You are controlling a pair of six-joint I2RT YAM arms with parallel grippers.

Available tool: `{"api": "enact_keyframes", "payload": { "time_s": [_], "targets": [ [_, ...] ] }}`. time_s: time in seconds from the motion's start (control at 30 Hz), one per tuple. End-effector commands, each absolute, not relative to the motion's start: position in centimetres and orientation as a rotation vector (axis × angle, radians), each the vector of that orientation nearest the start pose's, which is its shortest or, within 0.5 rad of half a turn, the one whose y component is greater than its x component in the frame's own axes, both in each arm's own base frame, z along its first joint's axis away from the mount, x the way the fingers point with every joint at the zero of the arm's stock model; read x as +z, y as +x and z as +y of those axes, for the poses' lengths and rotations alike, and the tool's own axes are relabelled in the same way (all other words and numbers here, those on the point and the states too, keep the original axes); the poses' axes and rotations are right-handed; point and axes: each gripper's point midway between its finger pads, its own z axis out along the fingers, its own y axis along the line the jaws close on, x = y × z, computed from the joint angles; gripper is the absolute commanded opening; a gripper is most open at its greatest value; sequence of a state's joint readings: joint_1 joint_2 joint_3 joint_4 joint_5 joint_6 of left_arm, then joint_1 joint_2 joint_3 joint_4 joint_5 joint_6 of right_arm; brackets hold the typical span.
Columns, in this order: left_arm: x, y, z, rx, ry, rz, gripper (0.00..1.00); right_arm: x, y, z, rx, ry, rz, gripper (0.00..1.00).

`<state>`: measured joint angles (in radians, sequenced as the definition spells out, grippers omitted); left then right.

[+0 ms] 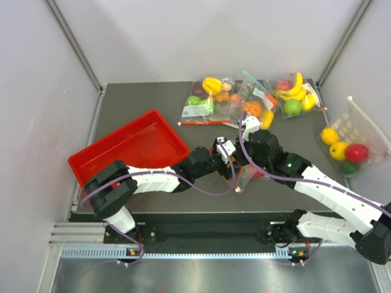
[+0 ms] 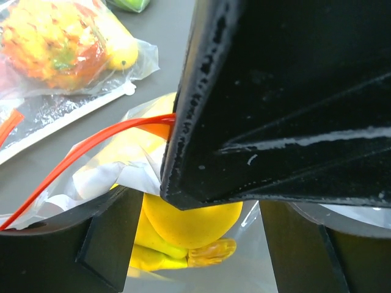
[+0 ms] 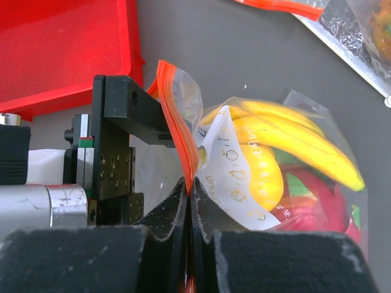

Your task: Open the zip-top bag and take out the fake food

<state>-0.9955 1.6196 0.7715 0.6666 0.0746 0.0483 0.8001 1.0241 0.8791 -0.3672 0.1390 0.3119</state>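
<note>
The zip-top bag [image 1: 246, 178] lies at the table's middle between both grippers. Its red-orange zip strip [image 3: 174, 104] runs up from my right gripper [image 3: 190, 195], which is shut on it. Inside the bag I see a curved yellow banana [image 3: 293, 134], a pink-red dragon fruit [image 3: 311, 210] and a rounded yellow fruit [image 2: 189, 223]. My left gripper [image 2: 198, 244] is open, with its fingers [image 2: 104, 241] wide apart on either side of the bag. One of its fingers [image 3: 131, 110] touches the strip. A finger of the right gripper [image 2: 287, 91] blocks much of the left wrist view.
A red tray [image 1: 122, 149] stands left of the bag. Other bags of fake fruit [image 1: 208, 97] [image 1: 296, 94] lie along the back, one close by [image 2: 55, 43]. A dotted pouch [image 1: 348, 143] with fruit lies at the right edge.
</note>
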Motion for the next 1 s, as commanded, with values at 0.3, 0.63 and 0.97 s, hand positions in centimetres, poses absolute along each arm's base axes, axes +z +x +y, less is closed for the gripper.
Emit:
{"api": "enact_keyframes", "payload": {
  "time_s": [0.3, 0.63, 0.97],
  "targets": [
    [10.9, 24.2, -40.9, -0.703, 1.114, 1.629, 0.79, 24.4, 24.3, 25.2, 0.642, -0.428, 1.963, 0.00],
    [10.4, 24.4, -39.9, -0.548, 1.228, 1.633, 0.79, 24.6, 24.4, 25.0, 0.635, -0.421, 1.959, 0.00],
    [9.2, 24.1, -41.4, -0.518, 1.277, 1.634, 0.75, 24.8, 24.1, 24.9, 0.645, -0.420, 1.956, 0.00]
  ]
}}
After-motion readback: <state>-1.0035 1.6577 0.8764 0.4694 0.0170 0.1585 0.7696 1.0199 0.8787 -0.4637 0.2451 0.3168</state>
